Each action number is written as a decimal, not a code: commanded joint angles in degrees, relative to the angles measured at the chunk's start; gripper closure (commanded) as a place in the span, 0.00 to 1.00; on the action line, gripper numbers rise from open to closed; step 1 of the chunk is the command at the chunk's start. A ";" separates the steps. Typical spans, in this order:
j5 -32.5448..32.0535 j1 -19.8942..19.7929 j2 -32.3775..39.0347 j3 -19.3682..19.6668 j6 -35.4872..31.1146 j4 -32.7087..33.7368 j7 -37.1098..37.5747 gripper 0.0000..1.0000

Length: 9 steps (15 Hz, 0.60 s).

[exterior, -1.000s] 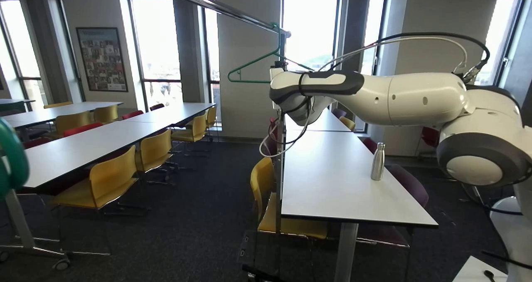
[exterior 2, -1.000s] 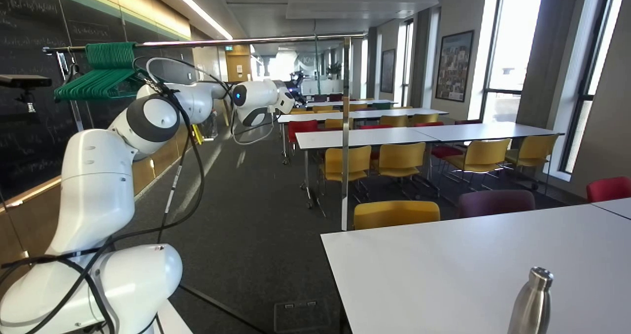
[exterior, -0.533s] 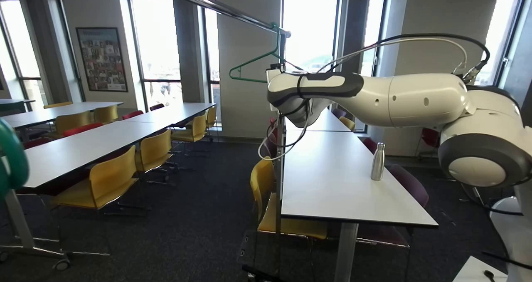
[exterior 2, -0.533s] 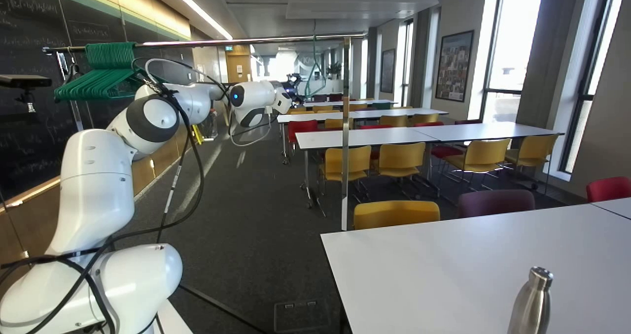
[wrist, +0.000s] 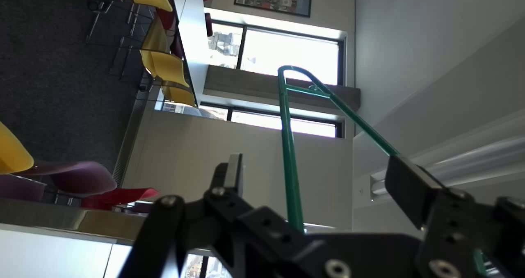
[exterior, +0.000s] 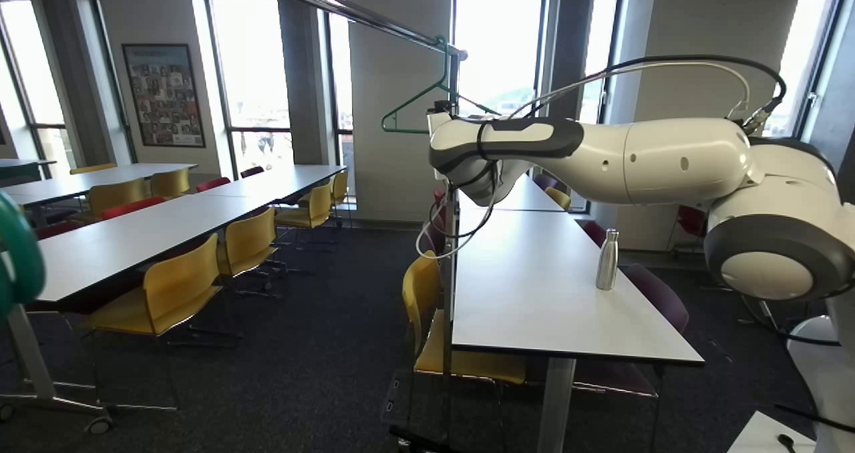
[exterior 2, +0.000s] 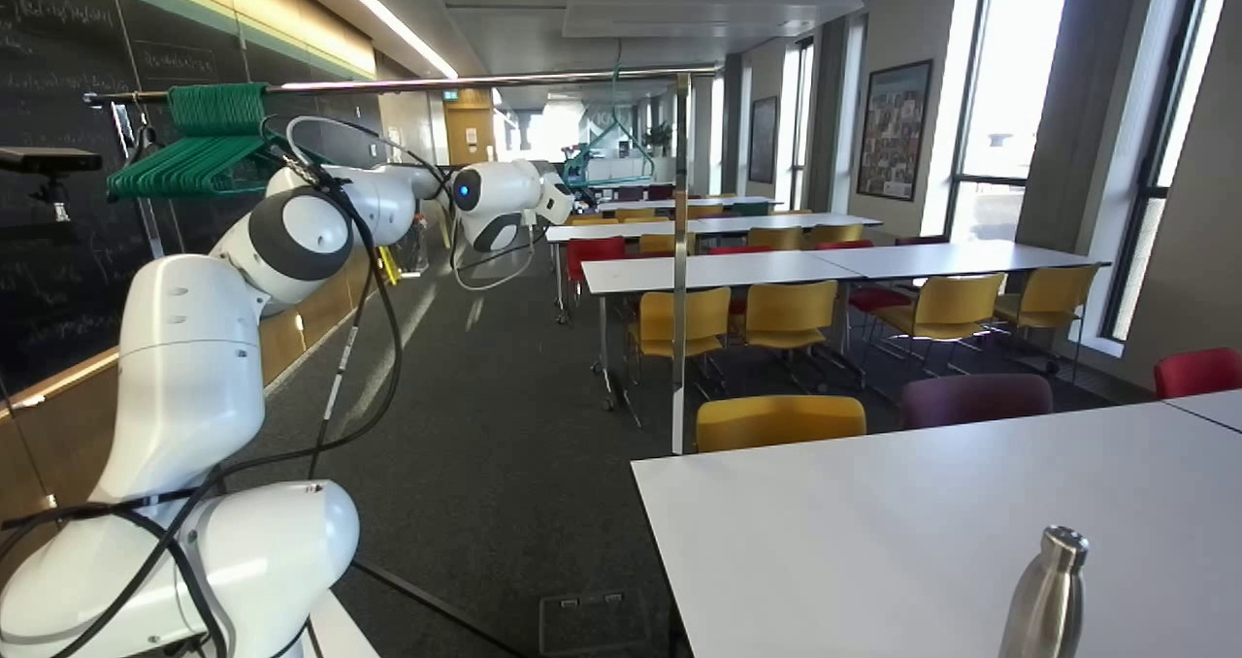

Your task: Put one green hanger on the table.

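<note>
There's the stainless-steel bottle [exterior: 607, 260], upright and gleaming! Farther off, yellow chairs [exterior 2: 791, 312] line the white tables [exterior 2: 718, 269], a red chair [exterior 2: 596, 247] in among them. Up high, a metal rail [exterior 2: 408, 83] cuts right across, and a framed poster [exterior: 165, 95] hangs between tall windows [exterior: 250, 59]. Over on the opposite side, chalk writing [exterior 2: 66, 13] spreads across a blackboard [exterior 2: 49, 115] while a strip light [exterior 2: 386, 17] blazes overhead.

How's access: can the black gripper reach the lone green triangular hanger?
Probably yes: the gripper is open, one bar of the hanger shows between its fingers in the wrist view, nothing visibly blocking.
</note>
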State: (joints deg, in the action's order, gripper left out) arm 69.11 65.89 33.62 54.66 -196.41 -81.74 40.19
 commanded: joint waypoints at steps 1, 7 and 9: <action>-1.74 0.36 -3.40 -1.50 -0.92 -2.44 -1.25 0.00; -2.15 0.34 -3.52 -1.48 -0.84 -3.10 -1.26 0.00; -1.39 0.12 -3.24 -1.21 -1.67 -2.75 -0.43 0.00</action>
State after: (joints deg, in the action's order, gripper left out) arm 68.52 65.88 33.62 54.56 -196.41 -82.67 40.19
